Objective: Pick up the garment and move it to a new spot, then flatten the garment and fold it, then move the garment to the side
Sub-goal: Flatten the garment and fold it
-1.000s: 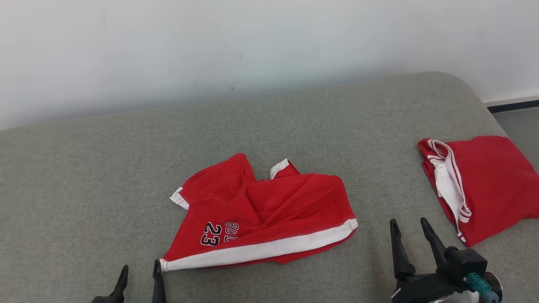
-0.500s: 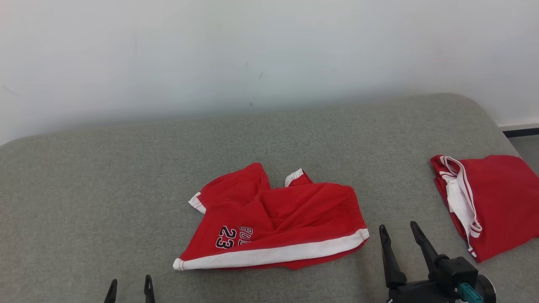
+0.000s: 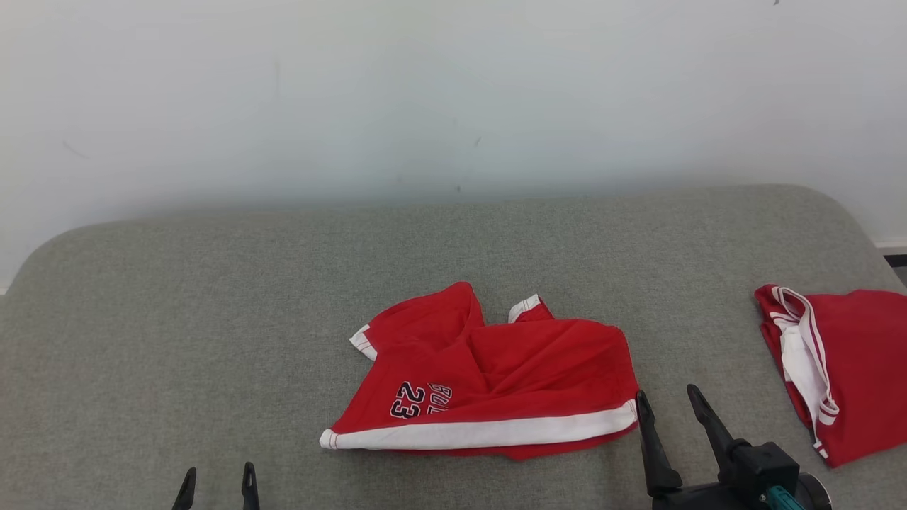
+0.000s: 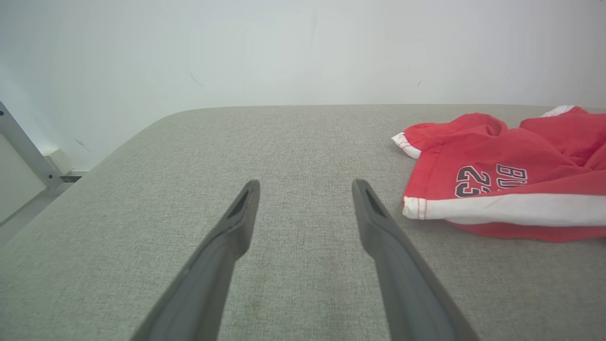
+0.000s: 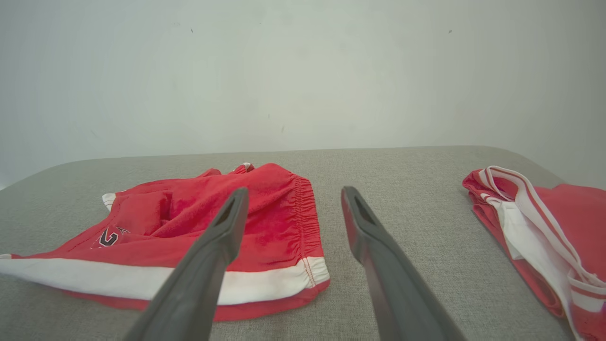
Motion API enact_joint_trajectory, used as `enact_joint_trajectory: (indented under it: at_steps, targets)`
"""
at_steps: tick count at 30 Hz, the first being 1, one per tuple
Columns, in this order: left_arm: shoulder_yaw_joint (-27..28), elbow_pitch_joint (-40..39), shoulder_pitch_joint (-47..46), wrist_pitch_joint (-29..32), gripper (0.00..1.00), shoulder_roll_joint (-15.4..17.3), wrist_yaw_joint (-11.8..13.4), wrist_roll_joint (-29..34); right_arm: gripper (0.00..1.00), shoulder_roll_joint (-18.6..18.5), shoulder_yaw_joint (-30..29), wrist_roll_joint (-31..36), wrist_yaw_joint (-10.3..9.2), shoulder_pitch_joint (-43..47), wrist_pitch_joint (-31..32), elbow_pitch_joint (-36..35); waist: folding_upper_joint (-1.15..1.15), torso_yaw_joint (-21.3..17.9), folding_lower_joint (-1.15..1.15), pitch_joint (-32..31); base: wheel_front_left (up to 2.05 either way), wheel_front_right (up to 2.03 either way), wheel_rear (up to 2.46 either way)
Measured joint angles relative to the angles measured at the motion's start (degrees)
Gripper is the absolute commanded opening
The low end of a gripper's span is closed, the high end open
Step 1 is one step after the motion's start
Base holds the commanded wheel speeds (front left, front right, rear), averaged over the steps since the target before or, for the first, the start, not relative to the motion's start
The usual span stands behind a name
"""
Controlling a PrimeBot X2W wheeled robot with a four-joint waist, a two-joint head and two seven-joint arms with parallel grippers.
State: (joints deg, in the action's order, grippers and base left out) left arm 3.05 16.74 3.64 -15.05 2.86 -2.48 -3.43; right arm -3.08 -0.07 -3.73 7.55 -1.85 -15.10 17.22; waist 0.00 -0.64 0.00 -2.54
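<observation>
View has shifted, and the rumpled red garment (image 3: 496, 382) lies on the surface (image 3: 212, 319) near its front edge, left claw (image 3: 218, 473) now well off its left corner, right claw (image 3: 666, 393) just beside its right corner, both spread empty, so probably regrasping to flatten.

The red cloth garment (image 3: 496, 375) lies matt and creased on a coarse, grey woven cushion (image 3: 212, 319).
</observation>
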Motion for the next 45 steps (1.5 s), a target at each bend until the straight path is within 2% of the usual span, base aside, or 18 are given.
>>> enact_joint_trajectory:
  at_steps: [15, 23, 29, 34, 45]
  targets:
    - [-1.7, -0.5, 0.2, 0.0, 1.00, 0.0, -0.6, -0.3, 1.00, 0.1, -0.8, -0.1, 0.00, 0.3, 0.0, 0.5, 0.00, -0.1, 0.00, 0.4, 0.00, 0.00, 0.00]
    - [-5.1, 0.5, -0.9, 0.0, 1.00, 0.0, -2.6, -4.5, 1.00, 0.0, -0.7, 0.2, 0.00, 0.2, 0.0, 1.3, 0.00, -0.4, 0.00, 2.6, 0.00, 0.00, 0.00]
    - [-7.6, 2.1, -4.2, 0.0, 1.00, 0.0, -4.1, -10.0, 1.00, -0.5, -0.6, 0.2, 0.00, -0.7, 0.0, 1.3, 0.00, -0.9, 0.00, 5.6, 0.00, 0.00, 0.00]
    - [-8.3, 3.7, -6.0, 0.0, 1.00, 0.0, -4.6, -13.7, 1.00, -1.1, -0.6, 0.1, 0.00, -1.9, 0.0, 1.3, 0.00, -1.8, 0.01, 8.1, 0.00, 0.00, 0.00]
    - [-8.3, 6.8, -8.5, 0.0, 1.00, 0.0, -4.9, -17.1, 1.00, -1.4, -0.7, -0.2, 0.00, -2.9, 0.0, 1.5, 0.00, -4.2, 0.01, 10.7, 0.00, 0.00, 0.00]
